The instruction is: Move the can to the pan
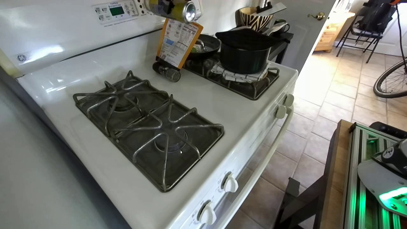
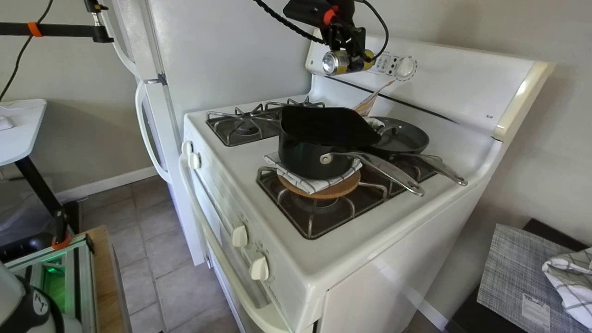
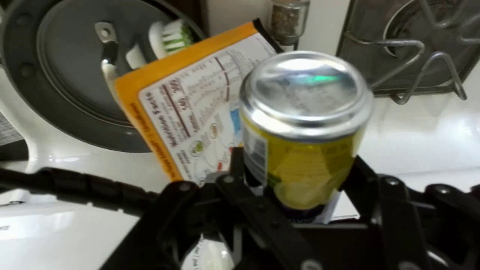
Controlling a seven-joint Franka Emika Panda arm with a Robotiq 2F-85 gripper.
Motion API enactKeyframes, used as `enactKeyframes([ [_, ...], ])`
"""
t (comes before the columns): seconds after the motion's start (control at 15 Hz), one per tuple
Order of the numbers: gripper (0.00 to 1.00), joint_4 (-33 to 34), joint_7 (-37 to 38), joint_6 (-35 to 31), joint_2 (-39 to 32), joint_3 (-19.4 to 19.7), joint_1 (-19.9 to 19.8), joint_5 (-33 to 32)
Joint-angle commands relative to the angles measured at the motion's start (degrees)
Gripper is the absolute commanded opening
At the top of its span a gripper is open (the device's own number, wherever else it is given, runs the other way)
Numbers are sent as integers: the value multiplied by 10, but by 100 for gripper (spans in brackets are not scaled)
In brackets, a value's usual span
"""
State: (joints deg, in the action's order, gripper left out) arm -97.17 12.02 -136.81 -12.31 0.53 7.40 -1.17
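In an exterior view, saw can [image 1: 181,11] on its side in midair at top edge of view, nr control panel [image 1: 116,12]. Noted overlap w/ top edge of orange packet [image 1: 179,41]; couldn't tell if touching. Found pan [image 1: 244,58] on far grate [image 1: 253,90], just in from front edge of white stovetop [image 1: 219,101], w/ wide open strip btwn there and near grate [image 1: 146,128]. Spotted jar [image 1: 167,72] on its side at packet's foot.

In an exterior view, saw gripper [image 2: 355,60] clamped on can, well above stovetop, higher than pan and apart from it, w/ open air btwn. Noted pan upright on checked cloth [image 2: 305,182] & round mat [image 2: 341,185], long handle [image 2: 388,173] pointing to side edge of stovetop, skillet [image 2: 404,136] just beside. Couldn't make out pan's dark top.

In wrist view, saw can's shiny end topmost, yellow side squeezed btwn black fingers [image 3: 237,163], one each side. Noted packet behind can, skillet rim past packet's orange edge, jar by packet's dark end. Saw white stovetop run on to the right of can, up to edge of burner grate [image 3: 390,42].
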Motion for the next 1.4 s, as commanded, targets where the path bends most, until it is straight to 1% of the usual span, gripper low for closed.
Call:
enactKeyframes([
  [0.0,37,-68,-66,-11,52,-3,-50,52],
  [0.2,37,-67,-100,0,57,8,-83,72],
  [0.4,37,-51,-99,-6,50,16,-102,88],
  [0.47,62,-48,-90,0,39,15,-96,64],
  [0.73,62,-46,-91,0,39,18,-103,72],
  [0.8,37,-46,-91,0,39,17,-102,73],
  [0.93,37,-45,-122,-1,32,21,-112,74],
  [1.07,37,-39,-175,16,21,24,-122,72],
  [1.13,37,-35,-177,18,14,33,-125,49],
  [1.33,37,-19,-234,15,-11,38,-140,42],
])
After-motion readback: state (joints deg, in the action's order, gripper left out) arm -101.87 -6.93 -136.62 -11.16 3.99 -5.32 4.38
